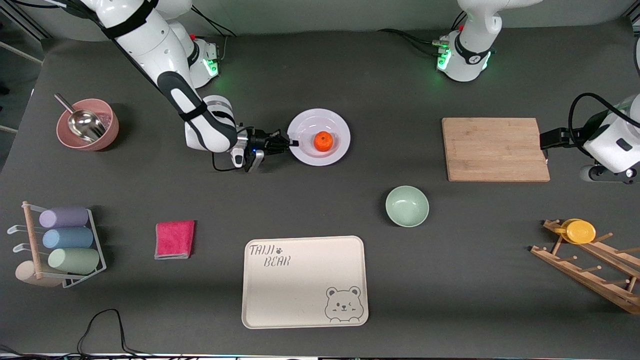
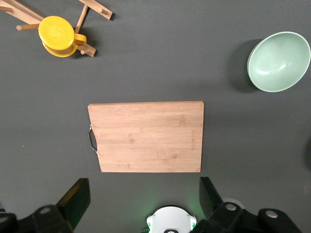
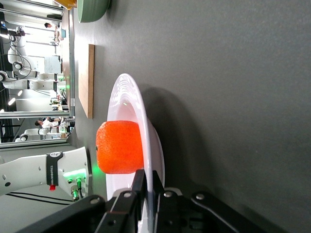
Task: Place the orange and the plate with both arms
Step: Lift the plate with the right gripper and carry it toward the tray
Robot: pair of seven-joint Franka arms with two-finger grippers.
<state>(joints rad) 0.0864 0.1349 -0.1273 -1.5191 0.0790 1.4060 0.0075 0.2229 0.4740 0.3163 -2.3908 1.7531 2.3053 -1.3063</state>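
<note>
Orange point(image 1: 323, 141) sits on white plate point(image 1: 306, 155); plate flat on table.

We are looking at a dark grey table point(image 1: 350, 70) spreading wide under even light; green lamps are glowing along its top edge; in the right wrist view, a bright room with metal shelving point(image 3: 29, 48) is showing past the table's end.

High front camera is facing me across the counter point(image 1: 320, 75); my wrist cameras are sharing its cutting board point(image 2: 146, 137) and plate point(image 3: 127, 97).
</note>
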